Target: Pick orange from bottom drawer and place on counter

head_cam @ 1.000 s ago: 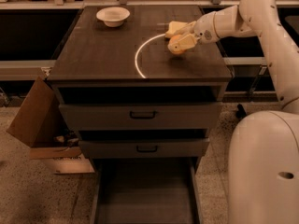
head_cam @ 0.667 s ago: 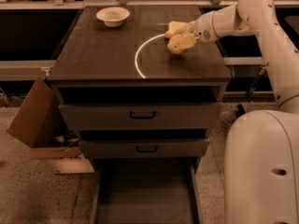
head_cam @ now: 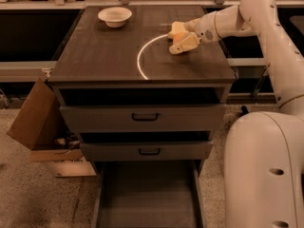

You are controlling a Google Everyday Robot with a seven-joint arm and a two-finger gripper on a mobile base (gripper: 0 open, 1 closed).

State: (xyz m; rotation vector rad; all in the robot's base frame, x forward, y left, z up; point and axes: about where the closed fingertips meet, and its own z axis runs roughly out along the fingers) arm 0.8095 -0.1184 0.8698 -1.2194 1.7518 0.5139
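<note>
The orange [head_cam: 177, 38] shows as a small orange patch between my gripper's cream fingers [head_cam: 186, 44], low over the right side of the counter [head_cam: 104, 56], just right of the white arc line [head_cam: 140, 56]. My gripper [head_cam: 175, 37] reaches in from the right and is open at the orange. I cannot tell whether the orange touches the counter top. The bottom drawer [head_cam: 147, 198] is pulled open below, and its grey floor shows nothing on it.
A white bowl [head_cam: 115, 16] stands at the counter's back left. Two upper drawers with black handles [head_cam: 145, 117] are closed. A cardboard box [head_cam: 40, 122] leans on the floor at the left. My white base [head_cam: 266, 170] fills the lower right.
</note>
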